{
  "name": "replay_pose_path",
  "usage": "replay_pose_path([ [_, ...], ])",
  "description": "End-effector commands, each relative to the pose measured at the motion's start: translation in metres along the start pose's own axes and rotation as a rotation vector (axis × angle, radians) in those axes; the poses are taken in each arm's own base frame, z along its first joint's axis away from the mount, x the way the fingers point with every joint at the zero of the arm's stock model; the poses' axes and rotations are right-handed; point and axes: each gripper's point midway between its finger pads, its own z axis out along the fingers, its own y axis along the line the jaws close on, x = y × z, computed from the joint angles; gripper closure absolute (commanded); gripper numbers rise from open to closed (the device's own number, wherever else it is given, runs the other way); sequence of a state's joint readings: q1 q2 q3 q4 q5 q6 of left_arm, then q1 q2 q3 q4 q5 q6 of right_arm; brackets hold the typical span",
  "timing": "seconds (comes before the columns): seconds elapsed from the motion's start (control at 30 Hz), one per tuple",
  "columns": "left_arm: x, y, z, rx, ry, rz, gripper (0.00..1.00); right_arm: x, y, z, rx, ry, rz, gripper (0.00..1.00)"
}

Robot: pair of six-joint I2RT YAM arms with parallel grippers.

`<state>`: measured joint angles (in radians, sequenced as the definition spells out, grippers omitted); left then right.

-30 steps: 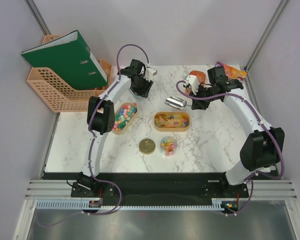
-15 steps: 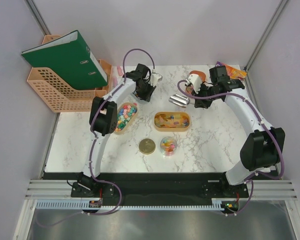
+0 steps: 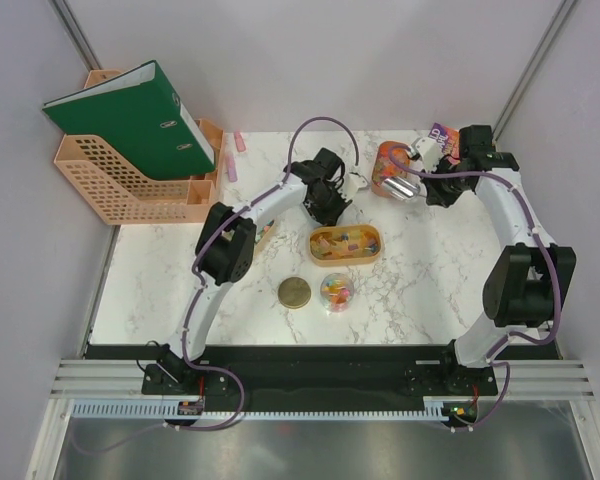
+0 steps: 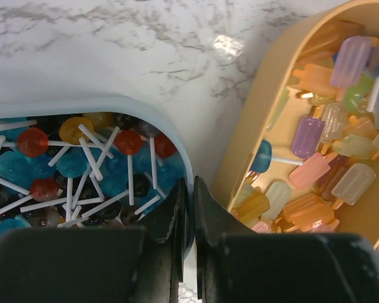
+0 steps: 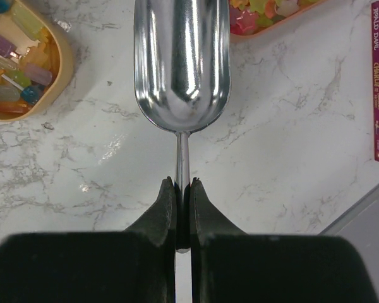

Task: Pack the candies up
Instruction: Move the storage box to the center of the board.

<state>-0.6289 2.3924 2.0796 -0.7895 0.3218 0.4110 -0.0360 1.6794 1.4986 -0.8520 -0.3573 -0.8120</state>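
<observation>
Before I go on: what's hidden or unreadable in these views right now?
- Top view: fingertips of the left gripper sit under its own wrist; the blue tray it pinches barely shows.
- Left wrist view: that tray runs off the left edge and behind the gripper.
- Right wrist view: the scoop tip and most of the orange tray are cut by the top edge.
- Top view: sweets in the jar are too small to sort.

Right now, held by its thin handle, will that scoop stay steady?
The scoop looks stiff, being polished metal. It may swivel, since the right claw pinches only its thin handle. Smooth metal probably slips easily.
</observation>
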Motion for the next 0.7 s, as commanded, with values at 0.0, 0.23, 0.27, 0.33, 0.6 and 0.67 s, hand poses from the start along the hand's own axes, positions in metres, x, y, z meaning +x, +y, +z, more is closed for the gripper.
replay_pose_path([
  [0.0, -0.036, -0.022, -0.027, 0.05, -0.099, 0.051, 0.88, -0.011, -0.01, -0.015, 0.026, -0.023, -0.05, 1.0],
  [0.23, -0.059, -0.047, -0.025, 0.087, -0.14, 0.046, 0.77, -0.001, -0.004, -0.018, 0.015, 0.011, -0.067, 1.0],
  [0.27, -0.062, -0.048, -0.024, 0.088, -0.149, 0.044, 0.69, -0.001, -0.004, -0.018, 0.012, 0.013, -0.066, 1.0],
  [0.33, -0.076, -0.047, -0.029, 0.073, -0.187, 0.035, 0.61, 0.0, -0.002, -0.018, 0.008, 0.014, -0.055, 1.0],
  [0.6, -0.124, 0.001, -0.119, -0.135, -0.39, 0.05, 0.65, -0.022, 0.004, -0.043, 0.001, 0.012, -0.047, 1.0],
  [0.67, -0.114, 0.023, -0.124, -0.185, -0.4, 0.024, 0.82, -0.029, 0.006, -0.05, 0.015, 0.004, -0.034, 1.0],
])
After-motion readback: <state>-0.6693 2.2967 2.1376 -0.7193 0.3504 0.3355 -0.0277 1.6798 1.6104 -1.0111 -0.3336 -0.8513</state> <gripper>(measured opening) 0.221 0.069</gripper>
